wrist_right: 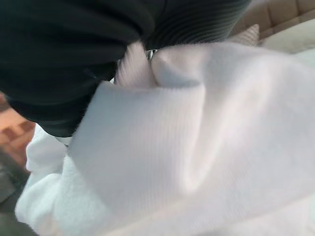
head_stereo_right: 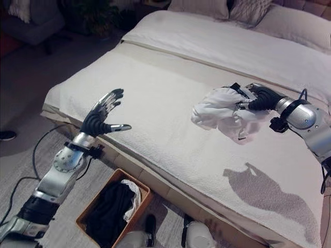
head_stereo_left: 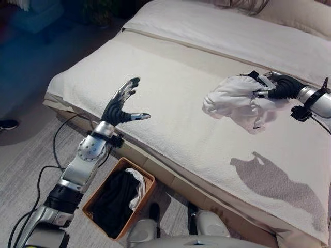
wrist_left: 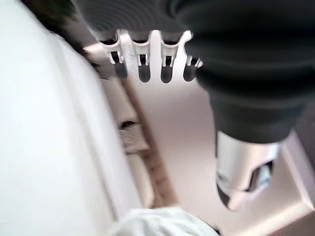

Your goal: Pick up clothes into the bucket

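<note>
Left eye view: right hand (head_stereo_left: pixel 274 88) buried in white garment (head_stereo_left: pixel 235 101) above the bed (head_stereo_left: pixel 170 98), fingers hidden; left hand (head_stereo_left: pixel 121 106) spread. Loose folds could slip before reaching the bucket (head_stereo_left: pixel 147 181).

Crumpled white garment (head_stereo_left: pixel 235 101) held above the bed; dark clothes fill the orange bucket (head_stereo_left: pixel 148 182).

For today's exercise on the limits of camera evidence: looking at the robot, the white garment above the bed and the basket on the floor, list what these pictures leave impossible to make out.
- Right hand fingers: buried in the white garment in the eye views; cloth covers them in the right wrist view, so the grip is unreadable.
- Basket: dark clothes conceal its depth.
- Bed: cut off by the eye views' right edge.
- Left hand: open; palm faces away.
</note>
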